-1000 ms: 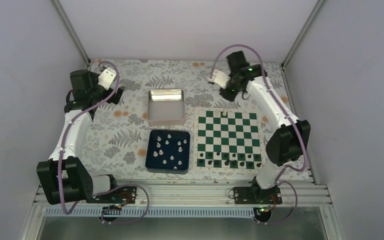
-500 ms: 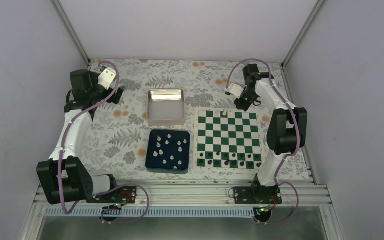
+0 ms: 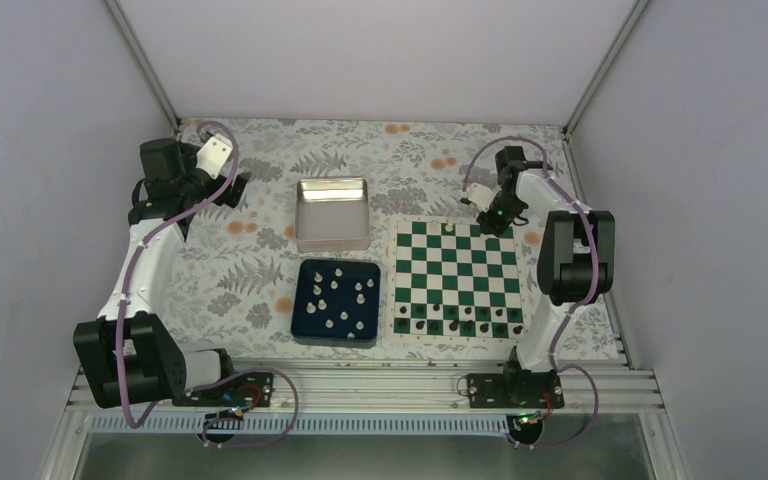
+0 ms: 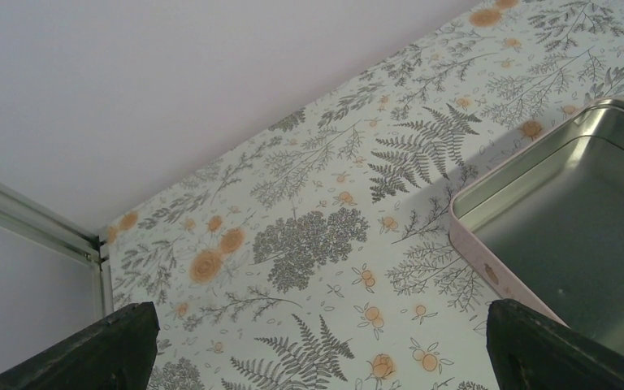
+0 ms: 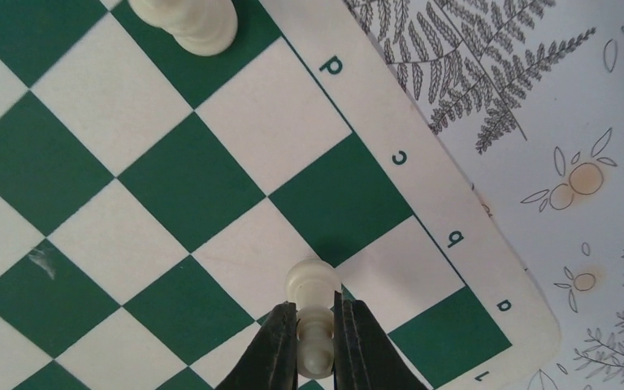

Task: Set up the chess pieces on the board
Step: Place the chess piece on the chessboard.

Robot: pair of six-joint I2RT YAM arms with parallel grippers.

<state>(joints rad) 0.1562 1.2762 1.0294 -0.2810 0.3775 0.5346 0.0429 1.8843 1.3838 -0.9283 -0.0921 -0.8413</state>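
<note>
In the blue tray (image 3: 335,341) lie scattered chess pieces (image 3: 361,297).

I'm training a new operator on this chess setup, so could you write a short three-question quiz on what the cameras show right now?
1. True or false: the right tool is closed on a white chess piece.
2. Most spare white pieces lie in: A the metal tin, B the blue tray, C on the table.
3. Fill in: the near-edge pieces on the board are ____ in colour.

Key: 1 true; 2 B; 3 black.
</note>
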